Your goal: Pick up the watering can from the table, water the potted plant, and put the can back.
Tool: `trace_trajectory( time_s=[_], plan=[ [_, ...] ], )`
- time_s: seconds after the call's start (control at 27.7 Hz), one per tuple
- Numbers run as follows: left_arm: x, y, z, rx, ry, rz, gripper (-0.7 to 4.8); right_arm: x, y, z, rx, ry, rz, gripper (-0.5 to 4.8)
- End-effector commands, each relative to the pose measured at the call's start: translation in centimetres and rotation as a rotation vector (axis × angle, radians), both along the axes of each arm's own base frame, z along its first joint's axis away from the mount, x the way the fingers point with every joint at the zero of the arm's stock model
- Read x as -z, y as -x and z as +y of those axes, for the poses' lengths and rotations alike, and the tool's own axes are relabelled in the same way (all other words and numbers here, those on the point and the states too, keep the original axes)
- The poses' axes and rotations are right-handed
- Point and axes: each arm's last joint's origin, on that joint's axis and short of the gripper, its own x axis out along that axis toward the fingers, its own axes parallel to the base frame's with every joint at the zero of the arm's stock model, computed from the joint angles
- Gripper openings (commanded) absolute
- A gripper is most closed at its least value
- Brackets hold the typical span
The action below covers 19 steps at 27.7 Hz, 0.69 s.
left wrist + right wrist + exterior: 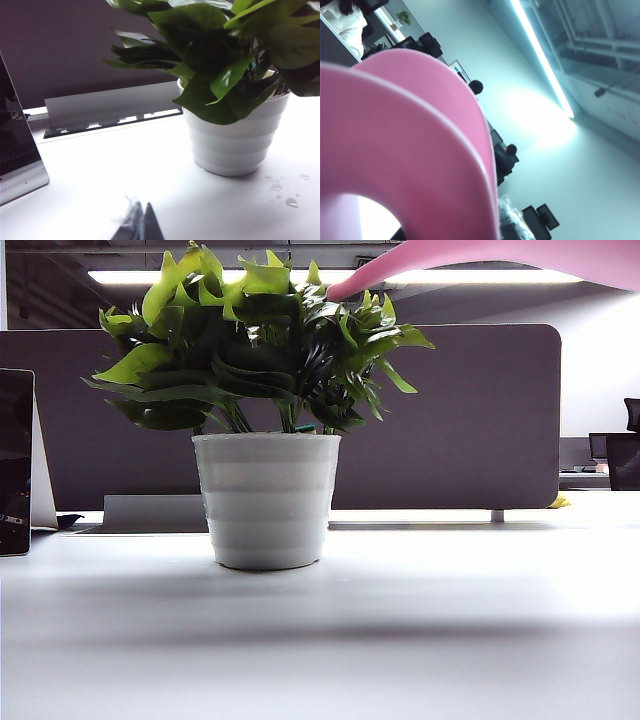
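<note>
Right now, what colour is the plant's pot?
White, with ribbed horizontal bands. The pot shows best in the exterior view, standing on the table.

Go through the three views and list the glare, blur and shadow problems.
Exterior view: the ceiling light glares behind the watering can spout; a soft shadow band crosses the table. Left wrist view: the potted plant is sharp, the left gripper blurred. Right wrist view: the can fills the lower left of the frame, blurred; the ceiling light flares.
</note>
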Motion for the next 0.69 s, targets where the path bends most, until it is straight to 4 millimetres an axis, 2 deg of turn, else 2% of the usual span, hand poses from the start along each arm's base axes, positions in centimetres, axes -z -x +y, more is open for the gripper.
trace_trajectory(
  time_s=[0.04, 0.33, 0.69],
  plan=[
    [-0.1, 0.0, 0.0, 0.003, 0.002, -0.011, -0.05, -1.3, 0.9, -0.2, 0.014, -0.073, -0.093, -0.06],
    [-0.1, 0.0, 0.0, 0.002, 0.002, -0.010, -0.05, -0.5, 1.6, -0.5, 0.022, -0.220, -0.026, -0.06],
    [-0.1, 0.0, 0.0, -0.002, 0.002, -0.011, -0.05, 0.6, 2.2, -0.6, -0.003, -0.326, -0.017, -0.06]
  ],
)
